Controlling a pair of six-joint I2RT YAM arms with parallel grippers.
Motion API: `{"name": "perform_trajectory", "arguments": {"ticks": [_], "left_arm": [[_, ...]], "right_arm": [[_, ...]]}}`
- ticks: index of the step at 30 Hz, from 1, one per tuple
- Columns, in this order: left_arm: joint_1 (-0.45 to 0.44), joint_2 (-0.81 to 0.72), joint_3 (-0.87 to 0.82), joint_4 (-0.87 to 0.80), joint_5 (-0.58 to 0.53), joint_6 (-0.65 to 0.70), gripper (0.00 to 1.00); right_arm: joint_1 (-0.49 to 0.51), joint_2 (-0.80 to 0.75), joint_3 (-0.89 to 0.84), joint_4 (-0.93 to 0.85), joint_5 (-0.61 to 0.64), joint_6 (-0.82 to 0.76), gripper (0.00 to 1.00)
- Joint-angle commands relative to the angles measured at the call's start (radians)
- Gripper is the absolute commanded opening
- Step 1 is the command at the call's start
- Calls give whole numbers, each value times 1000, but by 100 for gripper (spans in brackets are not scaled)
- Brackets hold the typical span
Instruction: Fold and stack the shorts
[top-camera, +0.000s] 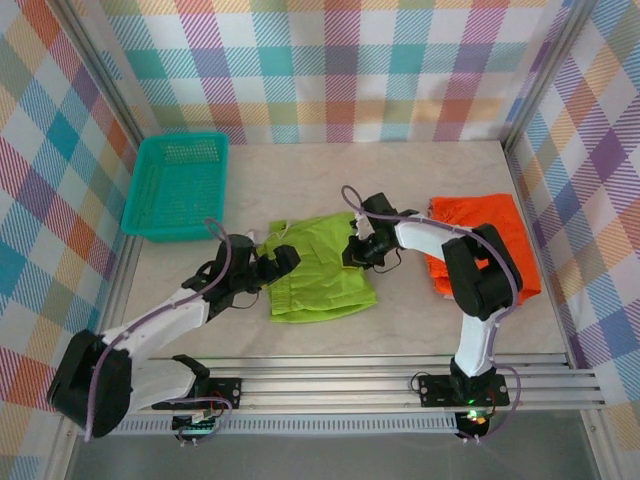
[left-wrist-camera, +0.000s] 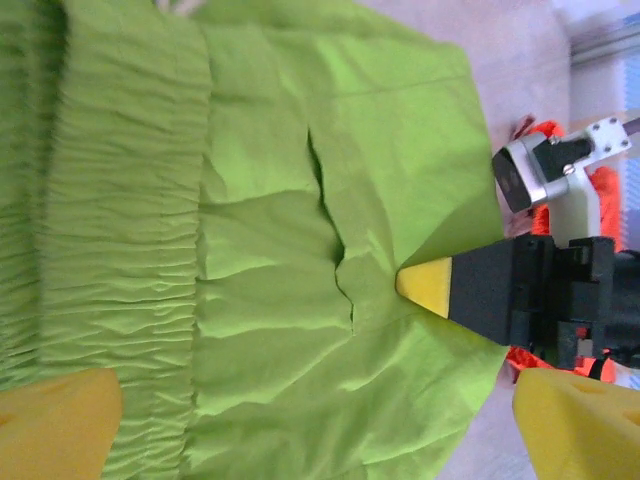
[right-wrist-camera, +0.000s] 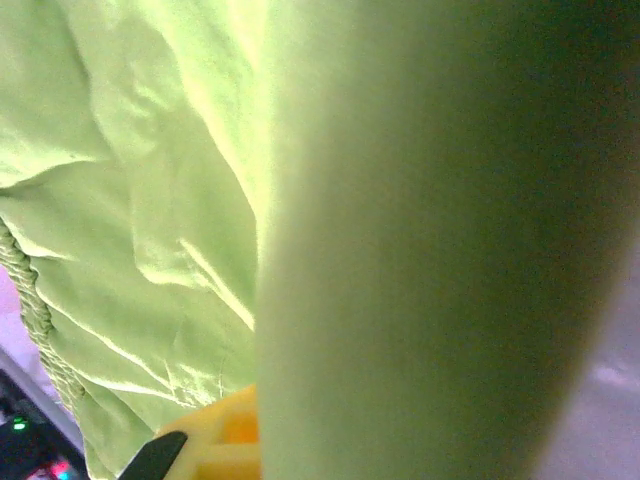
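**Two shorts on the table, both grippers at the green pair**

From above, two shorts can be counted. The lime green shorts (top-camera: 320, 268) lie spread at the middle of the table (top-camera: 400, 180). The orange shorts (top-camera: 490, 240) lie in a compact pile to the right, partly covered by the right arm (top-camera: 470, 265). One teal basket (top-camera: 180, 185) sits at the far left corner, apart from both.

The left gripper (top-camera: 278, 262) is at the green pair's left edge, over the gathered waistband. In its wrist camera the two yellow fingertips (left-wrist-camera: 55, 425) stand wide apart with cloth beneath them and nothing pinched.

The right gripper (top-camera: 353, 250) is at the opposite edge. Seen from the left wrist, its yellow tip meets the hem, and the cloth draws to a point there, so the jaws appear closed on the lime green shorts.

The right wrist camera shows one large blurred green fold pressed close to the lens. Only one yellow finger (right-wrist-camera: 220, 440) peeks out at the bottom, and the other is covered by fabric. A sliver of orange shows behind the right gripper in the left wrist view.
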Motion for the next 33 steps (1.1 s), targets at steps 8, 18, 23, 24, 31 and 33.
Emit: {"name": "perform_trajectory", "arguments": {"ticks": [8, 18, 23, 24, 31, 33], "left_arm": [[35, -98, 14, -87, -40, 12, 100], [39, -86, 3, -35, -6, 3, 100], [42, -92, 2, -30, 3, 4, 100], [43, -93, 0, -29, 5, 5, 100], [47, -88, -4, -15, 14, 1, 100], [47, -86, -6, -7, 14, -1, 100]], "right_arm": [[1, -153, 242, -529, 353, -197, 0], [-13, -116, 481, -831, 562, -275, 0], [-40, -92, 580, -900, 585, -276, 0], [-46, -88, 600, -912, 585, -278, 0], [-85, -61, 722, -1005, 617, -289, 0], [-96, -60, 748, -1022, 617, -290, 0]]}}
